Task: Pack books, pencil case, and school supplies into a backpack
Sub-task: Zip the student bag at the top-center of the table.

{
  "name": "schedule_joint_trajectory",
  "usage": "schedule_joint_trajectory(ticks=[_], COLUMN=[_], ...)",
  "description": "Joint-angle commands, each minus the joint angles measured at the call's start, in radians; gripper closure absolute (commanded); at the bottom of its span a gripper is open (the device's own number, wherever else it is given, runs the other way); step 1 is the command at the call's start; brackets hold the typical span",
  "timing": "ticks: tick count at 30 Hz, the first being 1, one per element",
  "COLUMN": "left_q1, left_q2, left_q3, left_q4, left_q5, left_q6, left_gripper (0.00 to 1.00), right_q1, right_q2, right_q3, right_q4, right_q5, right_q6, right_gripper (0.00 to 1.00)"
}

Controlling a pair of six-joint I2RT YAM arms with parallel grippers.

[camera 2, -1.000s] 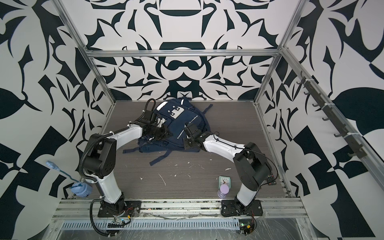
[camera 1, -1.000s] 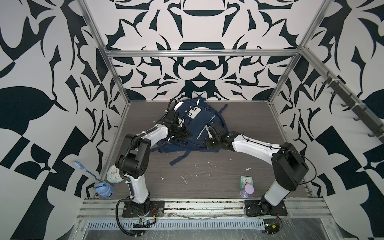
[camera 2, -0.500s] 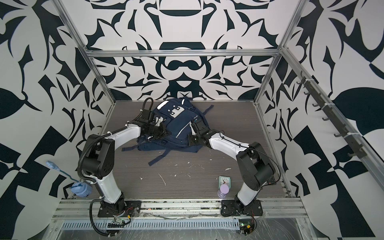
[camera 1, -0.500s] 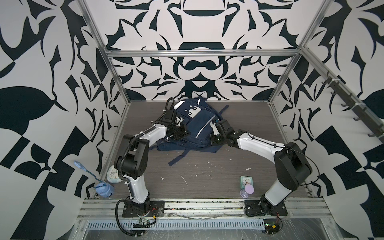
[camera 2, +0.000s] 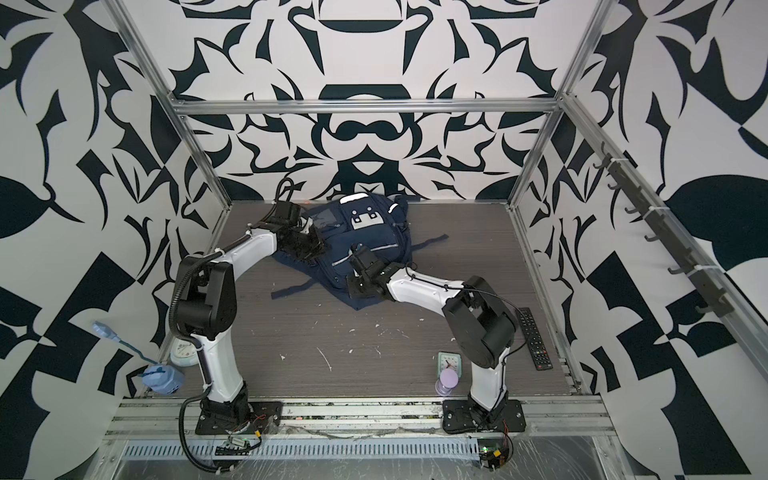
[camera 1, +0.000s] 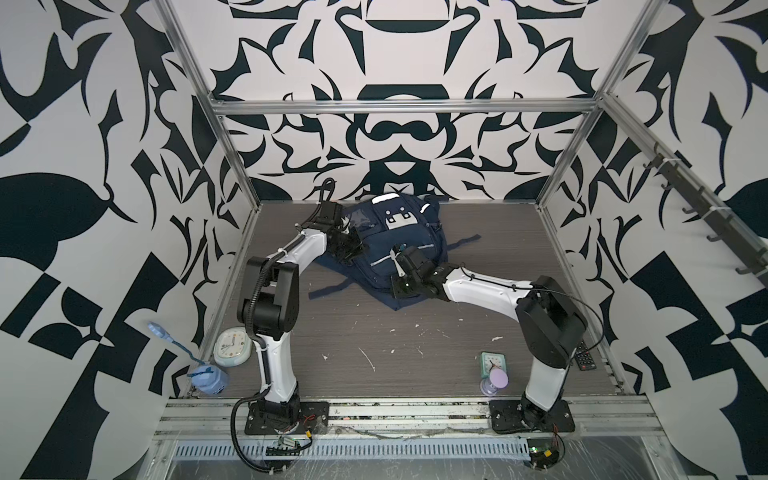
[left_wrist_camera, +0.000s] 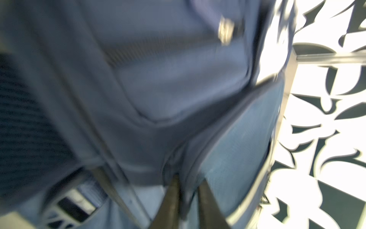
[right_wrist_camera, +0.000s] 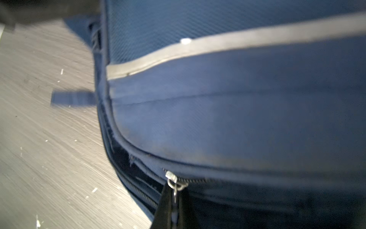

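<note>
On the grey wood-grain worktop (camera 1: 374,332), the large navy-blue fabric backpack (camera 1: 419,232) lay upper centre in both top views. The right end effector (right_wrist_camera: 174,200) was pinched shut on its silver zip pull (right_wrist_camera: 171,178), with the open track running ahead. Whether the left end effector (left_wrist_camera: 188,190) gripped the fabric could not be told.

right tool (camera 1: 398,254): slid across backpack (camera 1: 415,227) toward left tool (camera 1: 357,247) | left tool: moved rearward

Twin overheads; wrists seemingly against backpack (left_wrist_camera: 178,89)

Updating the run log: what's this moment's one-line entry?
backpack: lying on table, zipper partly open | right end effector: shut on zipper pull | left end effector: at backpack fabric, grip unclear
</note>
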Motion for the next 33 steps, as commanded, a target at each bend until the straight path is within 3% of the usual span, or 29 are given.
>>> schedule_joint_trajectory(ticks=[1,5,13,21,28,33], left_q1=[0.014,0.014,0.011,-0.032,-0.061,-0.064], left_q2=[-0.006,-0.083,-0.264,-0.329,-0.304,-0.286], left_q3=[0.028,-0.077,-0.316,-0.452,-0.472,-0.459], left_q4=[0.049,0.063,0.078,0.118,0.189,0.2], left_q5=[-0.049,-0.067,-0.085,-0.009,0.014,0.011], left_q6=[-0.001,0.019,0.041,-0.001,-0.052,-0.05], left_gripper=[0.68,0.54,0.51,0.4,0.43,0.63], right_q1=[0.048,0.048,0.048,0.048,0.047,0.048], right_q2=[0.036,0.072,0.078,0.052,0.041,0.025], right_q3=[0.093,0.173,0.201,0.189,0.193,0.191], right_q4=[-0.09,-0.114,-0.13,-0.154,-0.166,-0.179], right_q5=[-0.064,-0.071,-0.1,-0.097,-0.097,-0.091], right_q6=[0.016,-0.001,-0.031,-0.065,-0.074,-0.073], right_gripper=[1.0,1.0,1.0,1.0,1.0,1.0])
